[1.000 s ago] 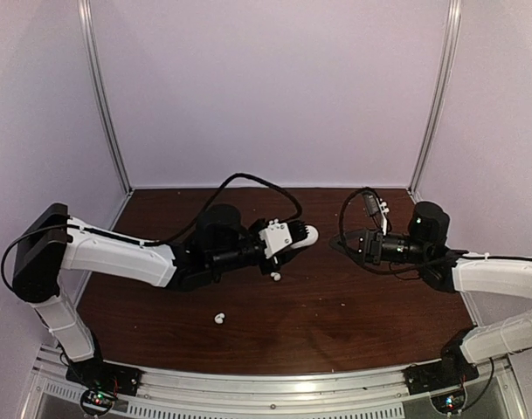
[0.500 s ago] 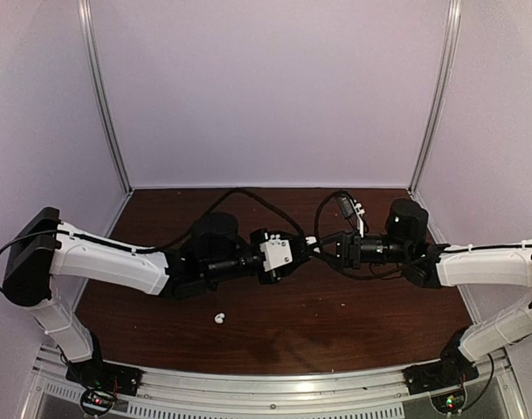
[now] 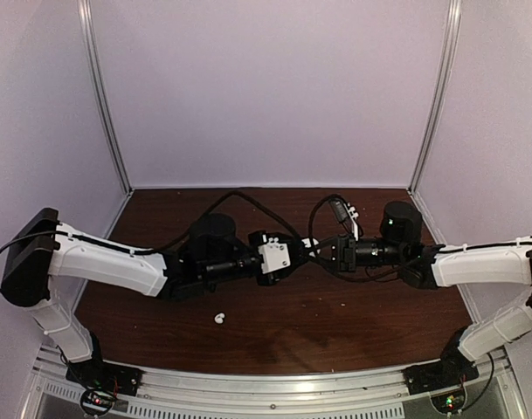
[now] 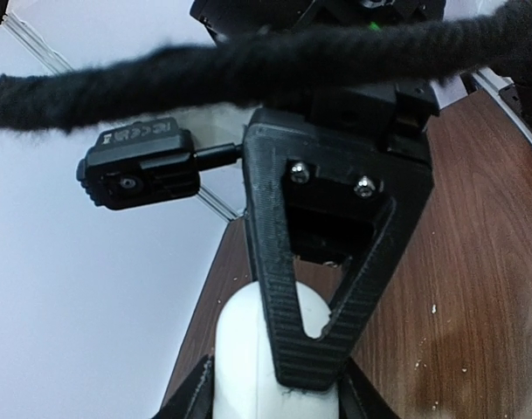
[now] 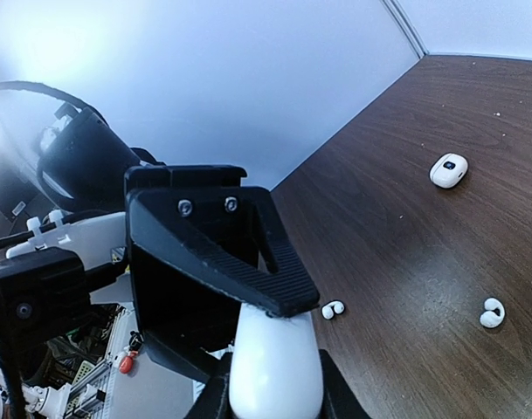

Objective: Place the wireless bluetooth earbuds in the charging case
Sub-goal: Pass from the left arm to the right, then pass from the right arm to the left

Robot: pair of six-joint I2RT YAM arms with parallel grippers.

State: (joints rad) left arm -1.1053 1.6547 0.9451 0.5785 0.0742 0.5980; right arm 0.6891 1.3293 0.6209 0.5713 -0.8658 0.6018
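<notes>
We see a dark brown wood-grain surface (image 3: 353, 305). On it, one earbud (image 5: 333, 309) lies near the right claw (image 5: 274, 384). A second earbud (image 5: 491, 312) lies farther out to that claw's side, and a small white case (image 5: 448, 170) lies well beyond both.

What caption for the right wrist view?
Right pincer and left pincer meet on the charging case; two earbuds and a second case on the table.

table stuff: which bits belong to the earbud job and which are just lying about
Job:
- held case, pinched between both arms' fingers
- earbud on the wood
- another earbud
- second case, lying apart

Just there:
- braided black cable
- pale crumbs on the wood
</notes>
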